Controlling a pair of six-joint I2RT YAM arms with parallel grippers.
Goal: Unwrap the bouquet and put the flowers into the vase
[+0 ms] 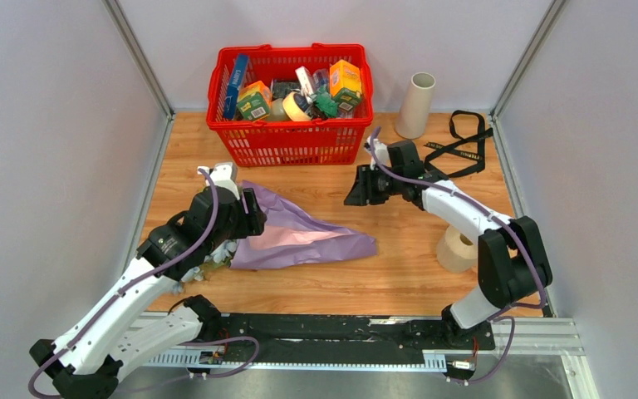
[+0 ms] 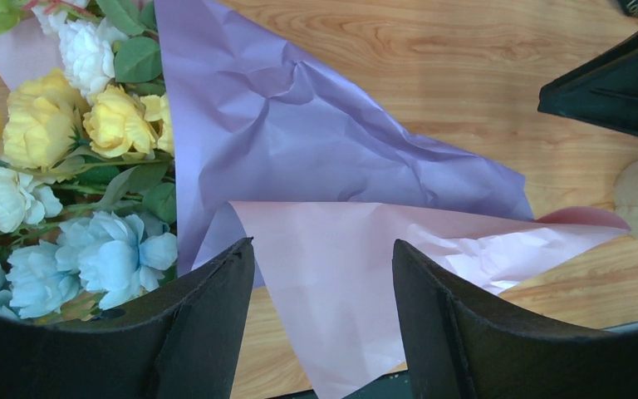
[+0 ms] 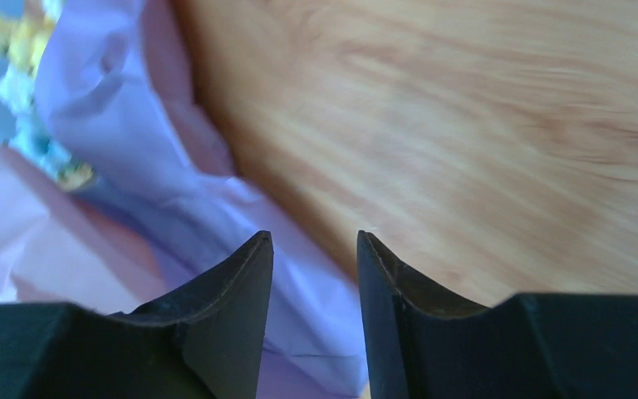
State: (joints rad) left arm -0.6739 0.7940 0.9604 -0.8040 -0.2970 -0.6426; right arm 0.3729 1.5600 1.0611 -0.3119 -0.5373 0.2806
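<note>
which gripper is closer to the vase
Right. The right gripper sits front-left of the vase; the left gripper is far off left, over the bouquet.

The left arm point(image 1: 125, 307) rises from its base well in front of the red basket point(image 1: 291, 104) and to its left. Its forearm slopes up toward the basket's front-left corner. The left gripper point(image 2: 324, 249) sits just in front of that corner, pointing right, jaws spread wide with nothing between them. The right arm point(image 1: 465, 212) folds at a sharp elbow far to the basket's right, and its white forearm reaches back toward the front-right corner. The right gripper point(image 3: 316, 237) hangs just before that corner, facing left, jaws parted by a narrow gap and gripping nothing.
</note>
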